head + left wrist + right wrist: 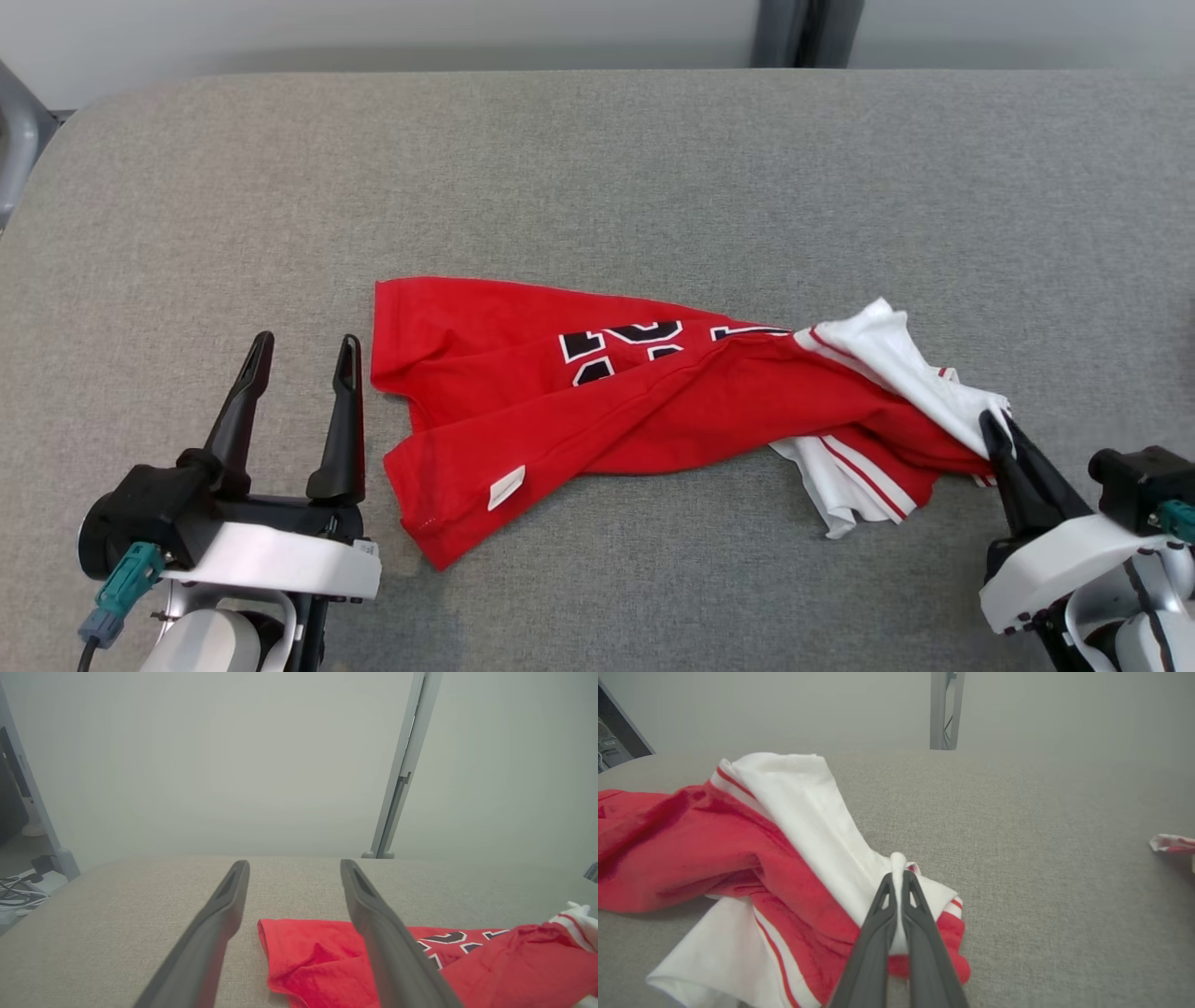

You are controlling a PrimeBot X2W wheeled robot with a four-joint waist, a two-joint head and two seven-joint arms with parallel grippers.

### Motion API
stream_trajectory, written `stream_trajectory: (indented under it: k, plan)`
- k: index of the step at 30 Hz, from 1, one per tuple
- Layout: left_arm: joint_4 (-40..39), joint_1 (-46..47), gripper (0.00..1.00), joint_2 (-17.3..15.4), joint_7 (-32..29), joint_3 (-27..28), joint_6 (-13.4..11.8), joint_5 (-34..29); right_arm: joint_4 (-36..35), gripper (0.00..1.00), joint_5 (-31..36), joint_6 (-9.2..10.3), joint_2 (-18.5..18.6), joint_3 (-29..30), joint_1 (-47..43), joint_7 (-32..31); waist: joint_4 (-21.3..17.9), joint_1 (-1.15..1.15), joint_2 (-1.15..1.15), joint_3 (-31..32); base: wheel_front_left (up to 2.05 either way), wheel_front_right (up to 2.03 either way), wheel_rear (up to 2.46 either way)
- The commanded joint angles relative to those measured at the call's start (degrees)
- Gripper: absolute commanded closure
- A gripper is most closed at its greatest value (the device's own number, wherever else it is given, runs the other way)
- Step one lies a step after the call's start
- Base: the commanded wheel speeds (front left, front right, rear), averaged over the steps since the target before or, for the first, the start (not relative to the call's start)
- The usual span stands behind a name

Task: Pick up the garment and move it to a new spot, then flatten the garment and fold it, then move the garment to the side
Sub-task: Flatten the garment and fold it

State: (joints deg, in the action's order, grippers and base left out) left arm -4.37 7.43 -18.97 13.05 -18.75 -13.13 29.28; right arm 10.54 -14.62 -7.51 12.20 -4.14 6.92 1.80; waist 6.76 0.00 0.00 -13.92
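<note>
Grey woven padded surface (597,168): broad, rounded at the far left corner, bearing all else listed; pale wall and a grey upright post (808,33) behind it. Garment (653,411): red jersey shirt, crumpled and partly twisted, lying across the middle of the surface toward the near side, long axis running left to right; the red body is folded over itself along a diagonal ridge, with the hem end at the left. Black white-outlined print (621,350): partly hidden under the fold and not legible in full. White sleeve (896,364): bunched at the garment's right end, with red-striped trim; a second white sleeve with striped trim pokes out beneath the red cloth. Left gripper (307,341): near left of the surface, just beside the garment's left edge, fingers spread apart and empty, no cloth between them. Right gripper (997,425): near right, fingers pressed together on a pinch of white cloth at the garment's right end, seen clearly in the right wrist view. White label (506,487): small, on the near red flap.
</note>
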Motion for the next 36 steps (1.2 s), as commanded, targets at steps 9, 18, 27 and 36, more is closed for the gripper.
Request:
stream_trajectory:
  k: [9,18,27,36]
  plan:
    - [0.08,-1.72,0.00,-1.40,-0.82,0.36,-0.87,0.34,2.41,0.00,-0.71,0.04,-4.12,6.70,-0.63,2.21,-1.88,0.00,0.00,2.20,0.00,0.00,0.00]
    - [0.12,-4.45,0.00,-1.87,-0.68,0.93,-1.99,0.67,-4.92,0.00,2.02,0.04,-6.16,12.30,-3.69,0.97,-3.19,0.00,0.00,5.02,0.00,0.00,0.00]
    - [-0.10,-8.26,0.00,-2.20,-0.89,0.38,-3.08,0.90,-14.65,0.00,3.13,0.04,-7.33,8.94,-7.39,-3.32,-3.45,0.00,0.00,8.74,0.00,0.00,0.00]
    - [-1.16,-10.10,0.00,-2.78,-1.86,-0.50,-3.66,0.40,-17.03,0.00,2.84,0.04,-7.91,8.56,-10.00,-5.35,-3.26,0.00,0.00,10.24,0.00,0.00,0.00]
